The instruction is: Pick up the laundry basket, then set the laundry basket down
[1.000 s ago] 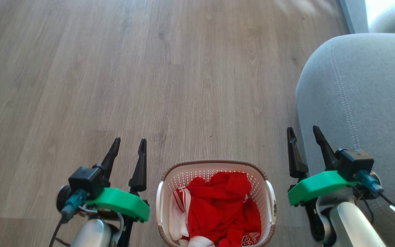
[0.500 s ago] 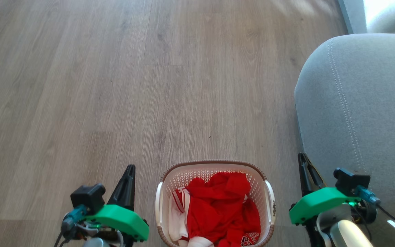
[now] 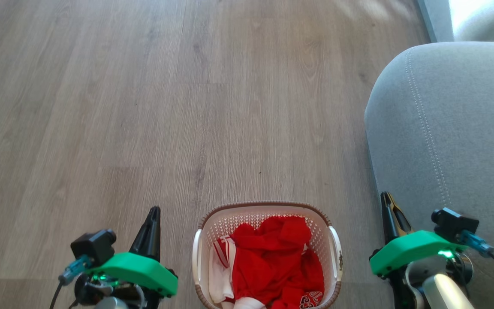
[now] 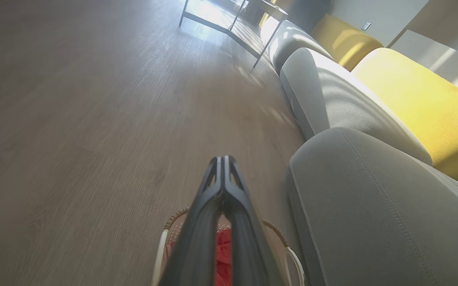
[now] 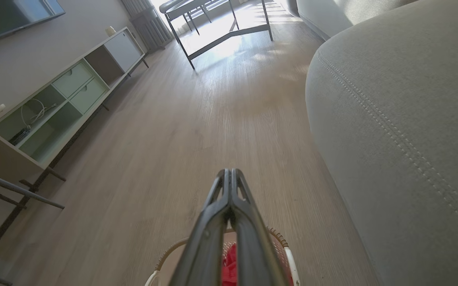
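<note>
Finding: the laundry basket (image 3: 266, 204) stands upright on the wood floor (image 3: 187, 107) at the bottom centre of the head view, between the two arms and just beside a grey sofa (image 3: 444, 128) on its right. The left gripper (image 3: 152, 214) hangs to the basket's left and the right gripper (image 3: 388, 210) to its right. Each is apart from the basket and touches neither rim nor handle. Claw state: both wrist views show the fingers (image 4: 207, 230) pressed together to the tip, so each claw is closed narrow and holds nothing. Step in hand: in my judgement the evidence does not settle it. A basket resting on the floor with both claws closed and off it fits the approach ahead of a lift, and it fits equally the moment after the basket is put down and let go. No next move can therefore be prescribed. I note only that any grasp would go by the side handles, and that the right one sits close to the sofa. Count: one basket, with a left handle (image 3: 195, 257) and a right handle (image 3: 335, 253). It holds one heap of red and white clothes (image 3: 272, 257), and the number of garments cannot be told. There are two grippers with two fingers each, and one sofa.
</note>
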Tool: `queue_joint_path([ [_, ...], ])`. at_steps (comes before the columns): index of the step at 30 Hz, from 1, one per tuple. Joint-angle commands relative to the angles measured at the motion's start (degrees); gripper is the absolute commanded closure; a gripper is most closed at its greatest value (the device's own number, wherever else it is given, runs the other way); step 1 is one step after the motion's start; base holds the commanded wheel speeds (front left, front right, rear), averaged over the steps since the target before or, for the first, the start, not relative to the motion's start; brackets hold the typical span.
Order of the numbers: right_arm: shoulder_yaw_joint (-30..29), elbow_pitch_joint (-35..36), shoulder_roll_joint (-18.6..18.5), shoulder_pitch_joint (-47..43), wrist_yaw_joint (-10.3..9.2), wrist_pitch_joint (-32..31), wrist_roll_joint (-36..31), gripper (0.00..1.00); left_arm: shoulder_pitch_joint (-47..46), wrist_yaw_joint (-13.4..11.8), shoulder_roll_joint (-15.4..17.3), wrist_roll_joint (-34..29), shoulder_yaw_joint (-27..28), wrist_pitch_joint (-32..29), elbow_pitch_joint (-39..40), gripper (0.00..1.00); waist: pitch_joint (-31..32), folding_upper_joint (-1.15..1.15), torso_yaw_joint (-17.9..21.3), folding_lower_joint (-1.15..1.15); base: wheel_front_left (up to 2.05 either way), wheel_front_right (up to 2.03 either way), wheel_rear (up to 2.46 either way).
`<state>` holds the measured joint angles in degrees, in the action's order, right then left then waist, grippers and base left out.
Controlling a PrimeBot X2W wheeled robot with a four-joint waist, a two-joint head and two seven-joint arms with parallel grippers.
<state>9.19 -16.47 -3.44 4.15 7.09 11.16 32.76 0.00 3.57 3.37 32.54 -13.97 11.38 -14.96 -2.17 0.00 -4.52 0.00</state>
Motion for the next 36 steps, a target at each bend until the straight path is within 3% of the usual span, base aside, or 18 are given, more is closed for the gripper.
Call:
queue_joint_path([
  [1, -0.5, 1.9, -0.6, 2.1, 0.08, -0.2, 1.5, 1.0, -2.9, 0.3, 0.5, 1.5, 1.3, -0.4, 1.6, 1.0, 0.0, 0.0, 0.1, 0.0, 0.0, 0.0, 0.0],
  [36, -4.6, 2.2, -0.9, 2.0, 0.19, -5.3, 22.1, 1.0, -3.9, 1.6, 1.1, 22.3, 6.6, -5.3, 1.5, 1.0, 0.7, 0.0, 1.6, 0.0, 0.0, 0.0, 0.0],
])
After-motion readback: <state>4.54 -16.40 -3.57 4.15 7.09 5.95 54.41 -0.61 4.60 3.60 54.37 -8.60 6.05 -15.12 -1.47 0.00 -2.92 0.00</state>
